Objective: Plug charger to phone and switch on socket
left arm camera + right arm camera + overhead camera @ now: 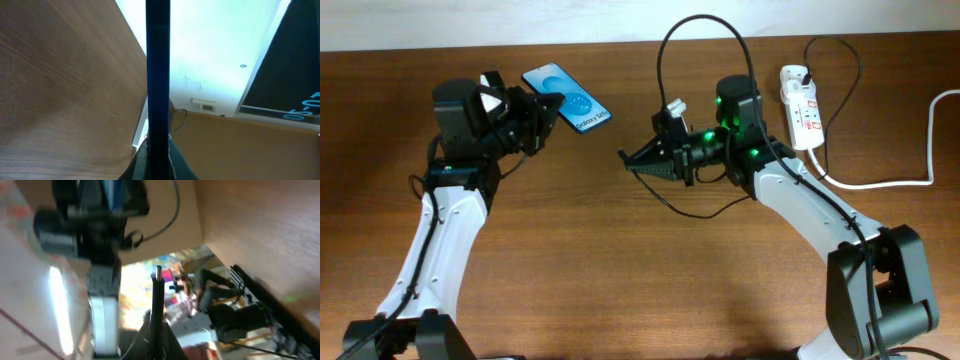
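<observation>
My left gripper (pixel 542 110) is shut on the phone (pixel 567 98), a black-edged smartphone with a blue screen, and holds it above the table at the back left. In the left wrist view the phone (pixel 157 75) shows edge-on as a dark vertical bar between the fingers (pixel 157 157). My right gripper (pixel 632 163) is shut on the charger (pixel 672 55), a thin black cable; its plug tip (pixel 158 271) sticks out past the fingers (pixel 156 330) toward the left arm. The white socket (pixel 802 108) lies at the back right, apart from both grippers.
A thick white cord (pixel 900 180) runs from the socket to the right edge. The black cable loops above and below the right arm. The left arm's body (pixel 100 225) shows in the right wrist view. The table is brown wood (pixel 620 280).
</observation>
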Controlling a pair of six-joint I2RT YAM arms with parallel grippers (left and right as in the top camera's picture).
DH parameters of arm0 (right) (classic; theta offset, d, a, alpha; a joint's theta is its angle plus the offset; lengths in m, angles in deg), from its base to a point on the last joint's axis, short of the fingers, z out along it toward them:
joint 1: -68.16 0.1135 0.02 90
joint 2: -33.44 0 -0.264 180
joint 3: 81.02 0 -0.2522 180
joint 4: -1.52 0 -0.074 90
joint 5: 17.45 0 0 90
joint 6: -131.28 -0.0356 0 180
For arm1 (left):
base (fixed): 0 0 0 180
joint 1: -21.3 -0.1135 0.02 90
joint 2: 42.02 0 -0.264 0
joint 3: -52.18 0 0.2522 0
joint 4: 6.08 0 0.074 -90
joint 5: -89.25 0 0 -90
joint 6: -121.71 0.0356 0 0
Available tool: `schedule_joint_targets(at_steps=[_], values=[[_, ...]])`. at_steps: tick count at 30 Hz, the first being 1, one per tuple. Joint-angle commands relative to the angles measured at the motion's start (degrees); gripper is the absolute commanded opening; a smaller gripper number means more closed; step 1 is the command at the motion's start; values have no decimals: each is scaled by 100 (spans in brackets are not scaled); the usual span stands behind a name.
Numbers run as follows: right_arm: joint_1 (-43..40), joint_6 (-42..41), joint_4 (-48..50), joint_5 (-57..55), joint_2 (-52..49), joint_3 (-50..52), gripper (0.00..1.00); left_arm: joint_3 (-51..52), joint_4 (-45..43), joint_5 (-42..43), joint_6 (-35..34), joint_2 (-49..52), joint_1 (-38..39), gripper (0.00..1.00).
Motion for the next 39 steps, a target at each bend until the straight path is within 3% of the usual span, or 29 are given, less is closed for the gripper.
schedule_joint_targets(at_steps=[1,3,8,12,18,23,28,39], values=[[98,-800,22,-649,79,-39,4,-15,-50,151,-13,-20,-7,0],[142,-612,74,-793,79,-39,4,-15,-48,153,-11,-20,-7,0],[166,2822,234,-721,79,-39,4,-15,-42,153,481,-20,-22,0],[120,4162,-111,-1010,79,-39,4,-15,212,350,780,-20,-223,0],[98,6481,-1816,-3388,79,-44,4,-15,542,811,931,-20,-621,0],[92,7525,-2599,-4144,90,-195,4,-15,590,949,1071,-20,-660,0],[138,8603,-4148,-5281,247,-986,4,-15,859,914,1064,-20,-660,0],[953,9294,-5023,-5869,457,-1469,4,-15,1460,728,922,-20,-660,0]])
